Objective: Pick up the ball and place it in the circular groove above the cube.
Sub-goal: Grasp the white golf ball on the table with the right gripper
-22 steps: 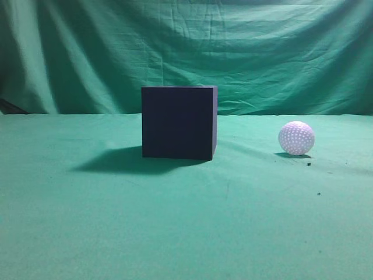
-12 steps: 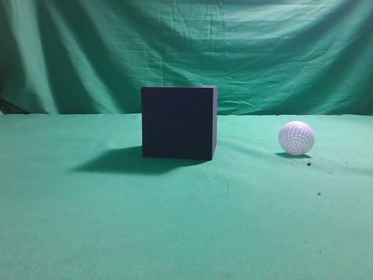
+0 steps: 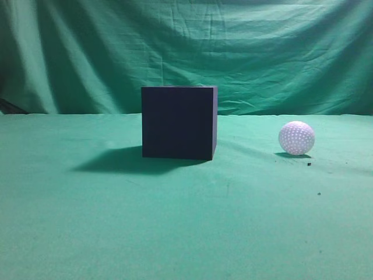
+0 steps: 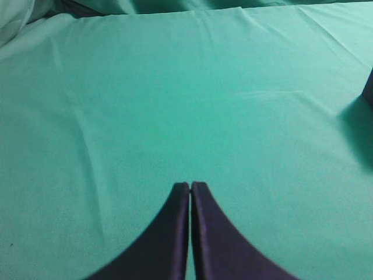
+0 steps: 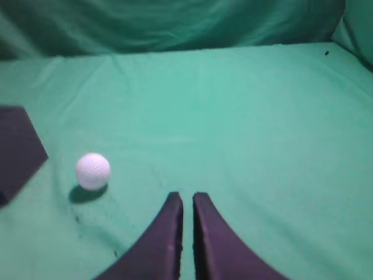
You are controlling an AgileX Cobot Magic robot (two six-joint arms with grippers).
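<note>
ball (image 3: 296, 138) is sat on the cloth (image 3: 186, 221) well right of the cube (image 3: 178, 122), both grippers (image 4: 190, 185) (image 5: 187, 196) kept closed, nothing held

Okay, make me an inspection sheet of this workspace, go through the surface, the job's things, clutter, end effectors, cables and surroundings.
Surface: green cloth, lightly wrinkled.
Job's things: cube upright at centre; ball on the cloth to its right, apart from it.
Clutter: a few dark specks near the ball.
End effectors: left end effector shut, over bare cloth; right end effector nearly closed, empty, ball ahead to its left.
Cables: nothing seen.
Surroundings: green draped backdrop.
</note>
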